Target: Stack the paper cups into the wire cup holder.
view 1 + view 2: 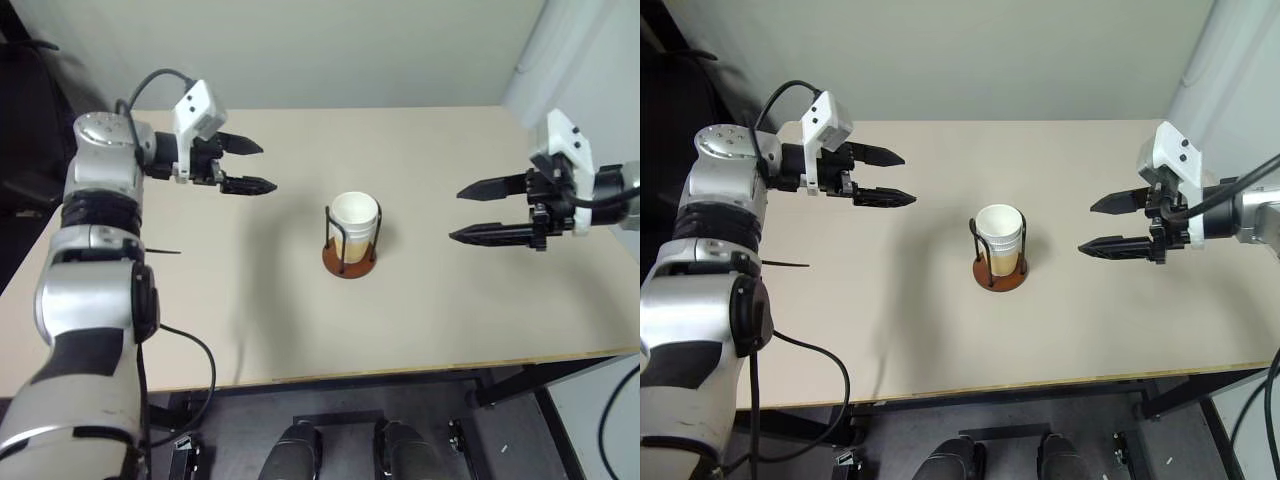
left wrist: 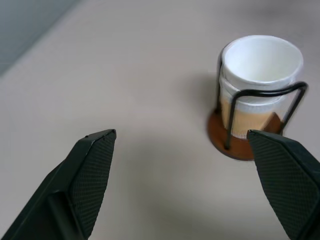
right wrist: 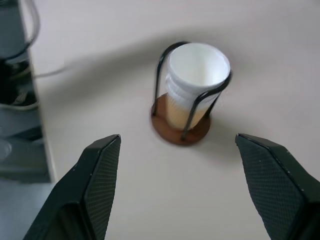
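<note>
1. Tan-yellow paper with white rolled rims: the small tapered paper cups (image 1: 354,225) stand nested one inside another in the wire cup holder (image 1: 350,256), a round reddish-brown disc base with two thin black upright wire loops, near the middle of the beige table (image 1: 420,330). Stacked rims show in the wrist views, though how many cups are nested there is hard to count.
2. The left gripper (image 1: 254,166) hovers well to the left of the holder, its two black fingers spread wide with nothing between them.
3. The right gripper (image 1: 478,212) hangs well to the right of the holder, fingers likewise parted and empty.
4. Handling, as a judgement: paper cups like these are very light and thin-walled, so a hard pinch would likely dent or oval the side.
5. The stiffest part is probably the rolled rim; a gentle hold just under the top rim, across the cup's width, looks safest.
6. The outer paper seems matte rather than slick, so slipping is a small worry; nested cups may cling together when lifted.
7. The holder looks light too and could slide or tip if a finger catches a wire loop.
</note>
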